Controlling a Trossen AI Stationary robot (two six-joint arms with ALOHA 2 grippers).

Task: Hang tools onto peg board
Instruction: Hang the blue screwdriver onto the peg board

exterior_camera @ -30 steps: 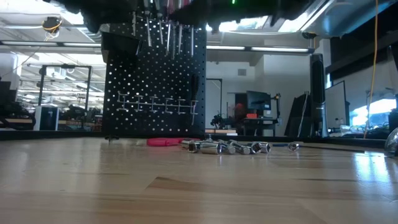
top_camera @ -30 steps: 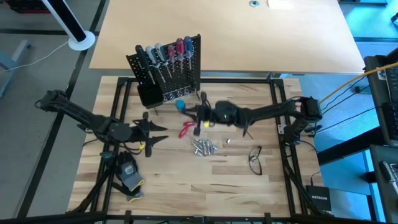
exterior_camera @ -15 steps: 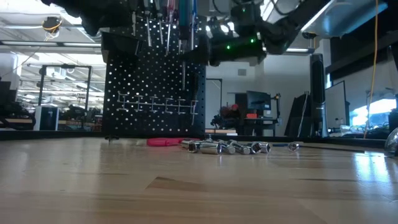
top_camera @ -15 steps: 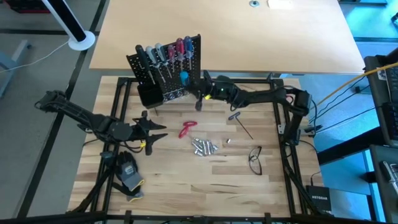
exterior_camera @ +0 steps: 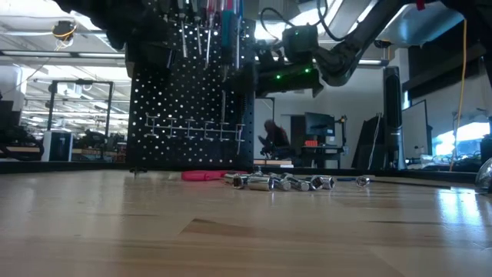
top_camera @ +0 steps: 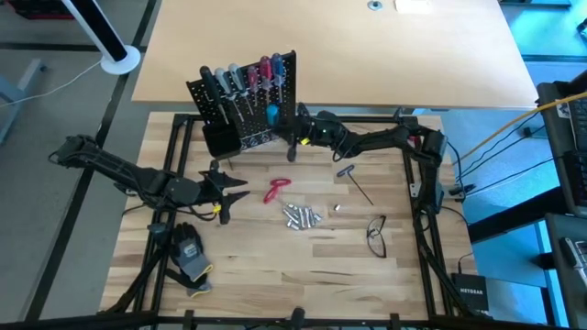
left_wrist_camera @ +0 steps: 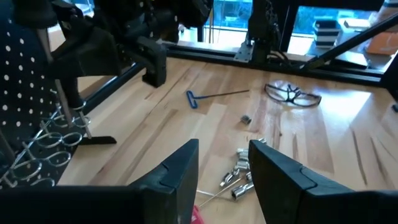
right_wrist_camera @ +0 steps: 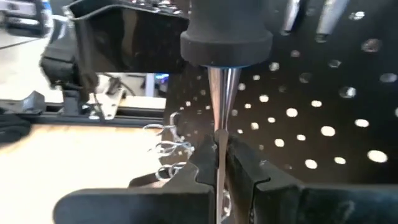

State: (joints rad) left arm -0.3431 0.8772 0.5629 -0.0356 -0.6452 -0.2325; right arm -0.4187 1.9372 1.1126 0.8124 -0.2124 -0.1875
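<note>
"What is the right gripper (right_wrist_camera: 217, 163) pinching?"

"The thin metal shaft of a screwdriver (right_wrist_camera: 218, 112). Its handle sticks out past the jaws, right by the peg board (top_camera: 246, 108)."

"Will it slip?"

"Maybe. It looks stiff, light and smooth. The left gripper (left_wrist_camera: 221, 163) waits, jaws spread."

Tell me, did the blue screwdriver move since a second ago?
Yes. The blue screwdriver went from the air in front of the peg board down to the board, carried by the right gripper, which grips its shaft.
</note>
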